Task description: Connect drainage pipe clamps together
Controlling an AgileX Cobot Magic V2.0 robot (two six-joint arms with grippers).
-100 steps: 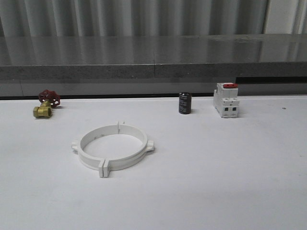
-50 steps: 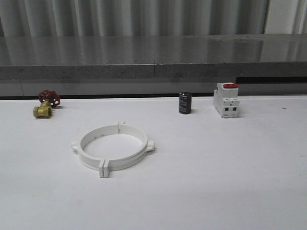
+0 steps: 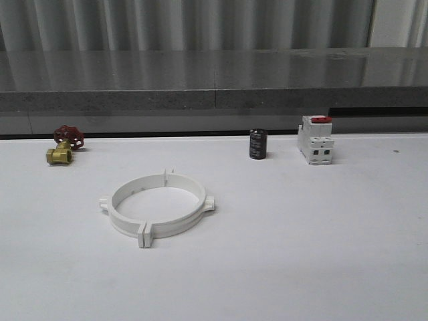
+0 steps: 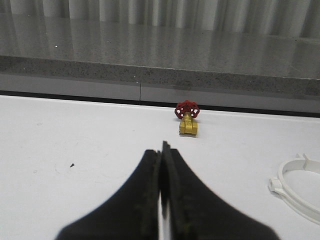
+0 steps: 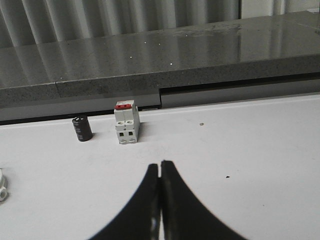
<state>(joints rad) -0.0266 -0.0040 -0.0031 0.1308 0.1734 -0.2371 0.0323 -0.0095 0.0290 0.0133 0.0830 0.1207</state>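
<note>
White table (image 3: 321, 254) bears the joined drainage pipe clamps (image 3: 157, 207) — left pincer (image 4: 161, 155) and right pincer (image 5: 160, 167) pressed closed.

Pipe clamps (image 3: 157, 208) left of centre in the front view – plain white, on a white table (image 3: 301, 254). Valve (image 3: 63, 145) at far left – brass-yellow body, red handwheel. Small cylinder (image 3: 258, 144) upper middle – black with faint pale print. Breaker (image 3: 315, 139) upper right – white, red top. Behind – speckled grey ledge (image 3: 214, 80), grey vertically ribbed wall (image 3: 187, 23). Gripper fingers (image 4: 145, 200) black.
</note>
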